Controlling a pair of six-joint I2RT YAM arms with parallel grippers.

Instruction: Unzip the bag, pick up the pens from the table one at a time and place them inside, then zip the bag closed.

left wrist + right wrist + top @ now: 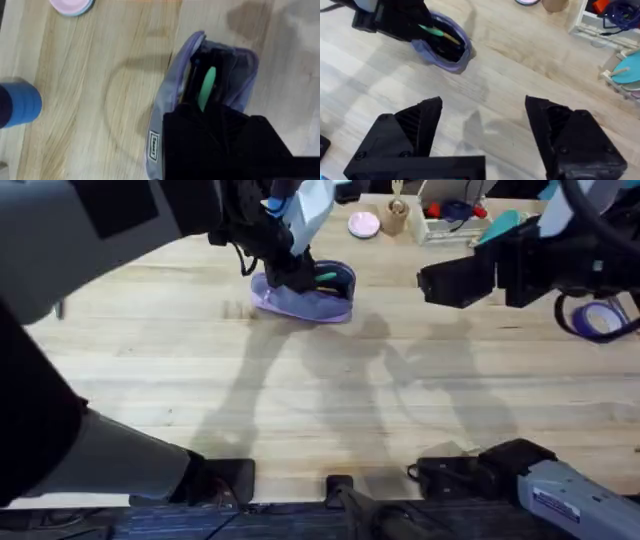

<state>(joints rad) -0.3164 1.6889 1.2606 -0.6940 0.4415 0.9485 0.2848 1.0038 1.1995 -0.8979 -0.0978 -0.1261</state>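
The lavender bag [300, 303] lies unzipped on the table [320, 390] at the back, left of centre. My left gripper [298, 273] reaches down into its open mouth, shut on the bright green pen [206, 87], whose free end lies inside the bag [172, 95]. The right wrist view shows the same pen [434, 31] slanting into the bag [445, 52]. My right gripper [482, 107] hovers open and holds nothing. It is above the table to the right of the bag [455, 283]. The bag's dark interior also shows a thin yellowish thing.
A pink round dish [363, 224] and a small tan cup [396, 217] stand behind the bag. A white tray [440, 228] of supplies sits at the back right, with a purple tape roll [600, 318] near the right edge. A blue cylinder [20, 102] stands beside the bag.
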